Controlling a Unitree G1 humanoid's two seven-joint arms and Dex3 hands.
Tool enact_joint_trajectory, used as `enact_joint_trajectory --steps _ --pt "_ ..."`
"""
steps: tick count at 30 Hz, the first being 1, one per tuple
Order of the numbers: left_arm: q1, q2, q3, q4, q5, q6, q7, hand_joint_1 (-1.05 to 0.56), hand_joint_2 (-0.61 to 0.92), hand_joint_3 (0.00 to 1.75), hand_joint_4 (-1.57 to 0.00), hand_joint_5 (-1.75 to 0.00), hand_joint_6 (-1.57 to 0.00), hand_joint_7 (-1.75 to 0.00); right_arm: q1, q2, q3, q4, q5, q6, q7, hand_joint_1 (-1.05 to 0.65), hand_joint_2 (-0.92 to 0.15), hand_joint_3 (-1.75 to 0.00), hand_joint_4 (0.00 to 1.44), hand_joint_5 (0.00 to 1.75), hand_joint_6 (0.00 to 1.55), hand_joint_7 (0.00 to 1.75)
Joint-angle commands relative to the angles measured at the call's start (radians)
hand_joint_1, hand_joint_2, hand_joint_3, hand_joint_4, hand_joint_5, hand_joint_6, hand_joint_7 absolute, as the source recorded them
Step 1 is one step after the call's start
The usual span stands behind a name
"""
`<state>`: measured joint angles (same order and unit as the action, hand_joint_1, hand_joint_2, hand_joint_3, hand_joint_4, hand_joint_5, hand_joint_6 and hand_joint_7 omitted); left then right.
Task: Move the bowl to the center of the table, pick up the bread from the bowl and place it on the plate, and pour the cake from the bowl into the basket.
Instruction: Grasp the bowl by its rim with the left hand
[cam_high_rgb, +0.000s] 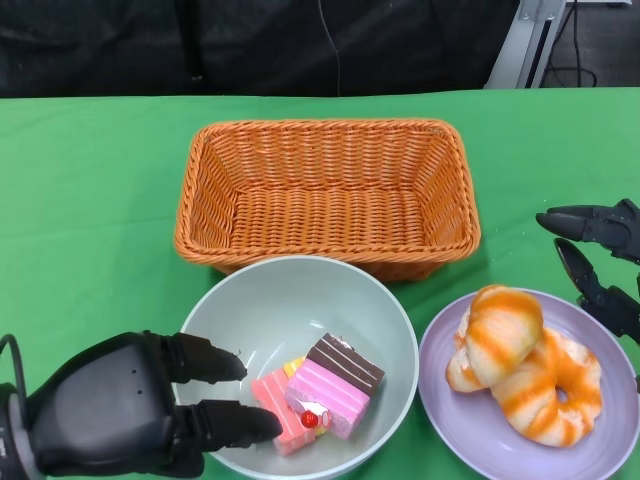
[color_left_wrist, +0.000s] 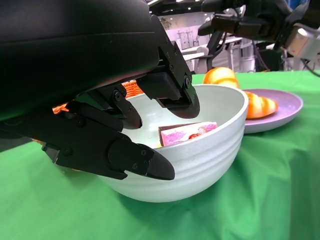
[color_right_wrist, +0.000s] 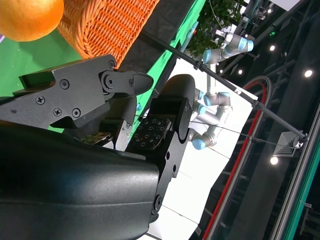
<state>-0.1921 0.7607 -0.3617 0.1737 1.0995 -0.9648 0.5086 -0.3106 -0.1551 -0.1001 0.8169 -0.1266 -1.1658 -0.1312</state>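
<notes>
Green cloth covers the surface (cam_high_rgb: 90, 200); on it the bowl (cam_high_rgb: 385, 310) sits near the middle, just in front of the basket (cam_high_rgb: 325, 190) and just beside the plate (cam_high_rgb: 600, 440); that spot looks chosen so the last pour is a short tip forward over the wicker rim. Bread (cam_high_rgb: 520, 365) already lies on the plate, so judging by the layout only the pour is left; the cake (cam_high_rgb: 322, 398), pink slices and one chocolate-topped, rests at the bowl's bottom toward the robot. The left hand (cam_high_rgb: 110, 415) is at the bowl's near-left edge; in the left wrist view the fingers are open and reach over the rim into the bowl toward the cake, not pinching the rim; the cake lies just beyond the fingertips, not touched. The right hand (cam_high_rgb: 600, 265) hangs beside the plate, fingers spread, holding nothing, clear of the bread and apart from the basket.
</notes>
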Motion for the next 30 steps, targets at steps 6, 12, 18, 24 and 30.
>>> enact_joint_trajectory --steps 6,12,18,24,30 --pt "0.016 -0.001 -0.019 -0.029 -0.008 0.056 -0.076 -0.45 0.92 0.08 -0.85 -0.02 -0.72 -0.01 0.003 -0.003 -0.014 0.007 0.013 -0.022 -0.002 -0.12 -0.89 -0.33 0.75 0.84 0.98 0.25" --pt "-0.011 -0.005 -0.041 -0.011 -0.029 0.051 -0.133 -0.45 0.92 0.11 -0.9 -0.04 -0.82 -0.05 0.008 0.002 -0.017 -0.002 -0.004 -0.021 -0.019 -0.12 -0.91 -0.3 0.76 0.83 0.99 0.25" --pt "-0.032 -0.005 -0.061 0.032 -0.044 0.039 -0.166 -0.46 0.92 0.09 -0.91 -0.04 -0.85 -0.04 0.007 0.002 -0.016 -0.001 0.002 -0.021 -0.018 -0.11 -0.92 -0.28 0.77 0.82 0.99 0.25" --pt "-0.038 -0.015 -0.082 0.054 -0.016 0.054 -0.147 -0.46 0.92 0.12 -0.92 -0.04 -0.87 -0.03 0.008 -0.002 -0.014 0.005 0.018 -0.031 -0.005 -0.11 -0.92 -0.27 0.77 0.82 0.98 0.25" --pt "-0.036 -0.026 -0.097 0.056 0.006 0.092 -0.149 -0.46 0.92 0.16 -0.91 -0.03 -0.87 -0.02 0.015 -0.004 -0.014 -0.005 0.029 -0.023 0.013 -0.11 -0.92 -0.27 0.76 0.83 0.97 0.25"
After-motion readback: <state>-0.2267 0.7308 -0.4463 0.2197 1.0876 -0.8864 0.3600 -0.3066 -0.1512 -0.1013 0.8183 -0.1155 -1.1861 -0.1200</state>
